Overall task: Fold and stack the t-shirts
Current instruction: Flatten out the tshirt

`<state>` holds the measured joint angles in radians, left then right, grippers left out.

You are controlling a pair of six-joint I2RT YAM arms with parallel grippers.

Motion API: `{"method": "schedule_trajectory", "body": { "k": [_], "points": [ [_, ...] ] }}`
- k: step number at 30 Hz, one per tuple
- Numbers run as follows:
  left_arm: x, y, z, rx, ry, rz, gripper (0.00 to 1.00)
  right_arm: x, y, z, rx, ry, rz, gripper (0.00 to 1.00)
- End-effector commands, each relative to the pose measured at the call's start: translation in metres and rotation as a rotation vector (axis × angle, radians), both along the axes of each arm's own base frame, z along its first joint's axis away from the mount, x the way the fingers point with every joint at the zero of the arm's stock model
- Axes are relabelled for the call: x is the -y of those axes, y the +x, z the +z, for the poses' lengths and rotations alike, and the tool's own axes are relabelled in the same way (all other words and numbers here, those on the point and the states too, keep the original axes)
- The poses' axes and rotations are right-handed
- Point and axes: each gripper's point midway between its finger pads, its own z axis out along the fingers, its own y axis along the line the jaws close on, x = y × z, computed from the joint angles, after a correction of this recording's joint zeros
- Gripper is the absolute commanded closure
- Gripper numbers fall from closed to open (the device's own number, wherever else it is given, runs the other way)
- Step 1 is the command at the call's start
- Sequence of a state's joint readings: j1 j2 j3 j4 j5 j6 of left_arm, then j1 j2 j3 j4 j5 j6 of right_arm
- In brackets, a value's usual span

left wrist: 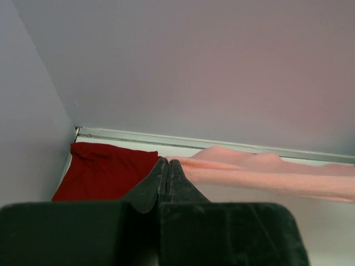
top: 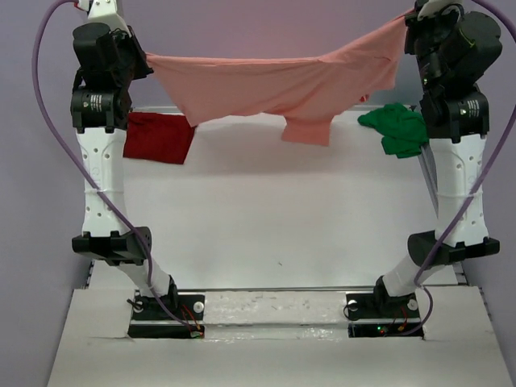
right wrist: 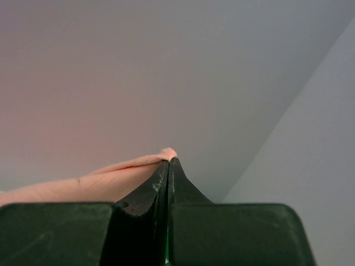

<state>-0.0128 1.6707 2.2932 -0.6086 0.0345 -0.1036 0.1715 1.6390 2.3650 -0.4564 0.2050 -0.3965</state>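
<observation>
Left fingers [left wrist: 154,185]: pinched tight on one end of the salmon-pink t-shirt [top: 266,89].
Right fingers [right wrist: 180,185]: pinched tight on the opposite end.
Salmon-pink t-shirt: strung aloft between both arms, sagging over the far table [top: 266,226].
Others: dark red t-shirt [top: 159,137] far left, green t-shirt [top: 397,131] far right, both lying on the table.
Step, probably: spreading for lay-down.
Advice: hold both ends level and taut; land the hanging hem first, between the other two.

The salmon-pink cloth t-shirt [top: 274,89] hangs above the white desk [top: 274,226] at its far edge, strung between the left gripper [left wrist: 168,163] and the right gripper [right wrist: 168,162]; below it the dark red cloth t-shirt [top: 159,137] lies at the far left corner, the bright green cloth t-shirt [top: 399,129] at the far right
</observation>
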Motion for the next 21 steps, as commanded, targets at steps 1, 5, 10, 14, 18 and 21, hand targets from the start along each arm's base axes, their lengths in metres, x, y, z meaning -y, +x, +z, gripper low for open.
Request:
{"method": "schedule_trajectory", "body": {
  "k": [1,5,10,14,18,21],
  "points": [
    [0.011,-0.046,0.063,0.186,-0.018,-0.066,1.00,0.012,-0.075,0.063,0.192,0.026,-0.012,1.00],
    [0.022,-0.079,0.071,0.219,-0.010,-0.078,1.00,0.005,-0.119,0.079,0.243,0.002,-0.012,1.00],
    [0.028,-0.120,0.079,0.253,-0.005,-0.059,1.00,0.000,-0.169,0.087,0.279,0.017,-0.048,1.00],
    [0.035,-0.165,0.095,0.304,-0.019,-0.075,1.00,-0.010,-0.202,0.091,0.284,-0.001,-0.025,1.00],
    [0.034,-0.185,0.097,0.310,-0.019,-0.071,1.00,0.003,-0.222,0.099,0.309,0.044,-0.099,1.00],
    [0.035,-0.188,0.094,0.301,-0.020,-0.081,1.00,0.006,-0.226,0.101,0.307,0.034,-0.126,1.00]
  ]
}}
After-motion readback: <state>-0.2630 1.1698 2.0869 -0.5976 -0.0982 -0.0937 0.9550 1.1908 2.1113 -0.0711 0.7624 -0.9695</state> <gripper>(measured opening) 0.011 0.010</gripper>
